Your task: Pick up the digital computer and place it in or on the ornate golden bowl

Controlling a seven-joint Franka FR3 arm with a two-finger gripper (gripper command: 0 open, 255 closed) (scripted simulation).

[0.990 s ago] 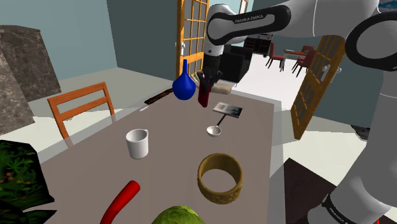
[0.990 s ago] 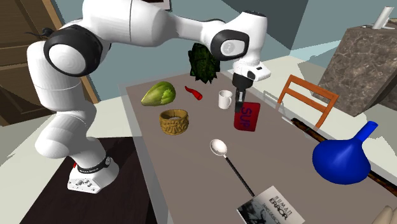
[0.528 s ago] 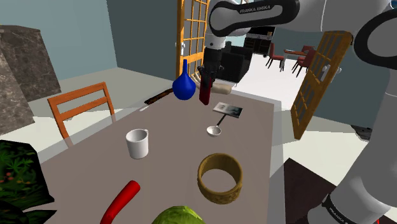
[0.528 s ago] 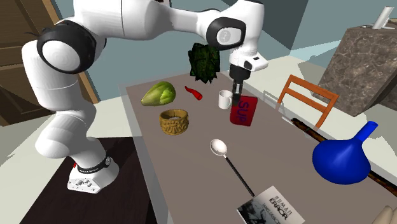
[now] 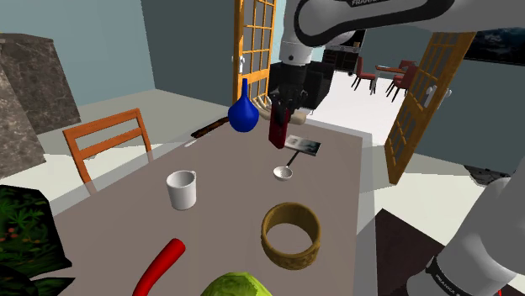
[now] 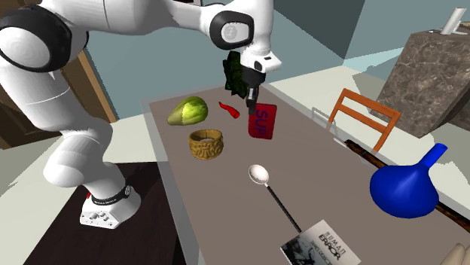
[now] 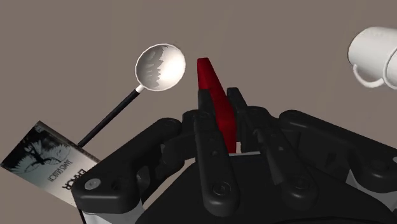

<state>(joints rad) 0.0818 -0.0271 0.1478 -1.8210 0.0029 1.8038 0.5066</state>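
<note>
Obs. Gripper (image 6: 252,102) is clamped on the top edge of the digital computer (image 6: 260,122), a flat red slab with dark purple-blue lettering. It hangs edge-down below the hand, clear of the table (image 5: 227,172). In the wrist view both fingers press its broad faces (closed only to the slab's thickness, no gap visible).

Change over the last second: in the second exterior view the slab has shifted towards that view's left and a little upward, and the arm's elbow has moved left and up. In the shoulder view the slab (image 5: 275,133) has drifted slightly right, away from the blue vase (image 5: 243,113). The slab's hang looks the same, so the grip seems sound.

Reading: lift is done and the carry has begun. The ornate golden bowl (image 5: 290,250) sits on the near part of the table, well apart from the slab and with nothing in it. The spoon (image 5: 283,172) lies between them and the white mug (image 5: 182,190) is off to one side.

Remaining: travel over the spoon, centre above the bowl (image 6: 205,150), lower, release. The slab looks wider than the ring's opening, so it may rest across the rim or lean
</note>
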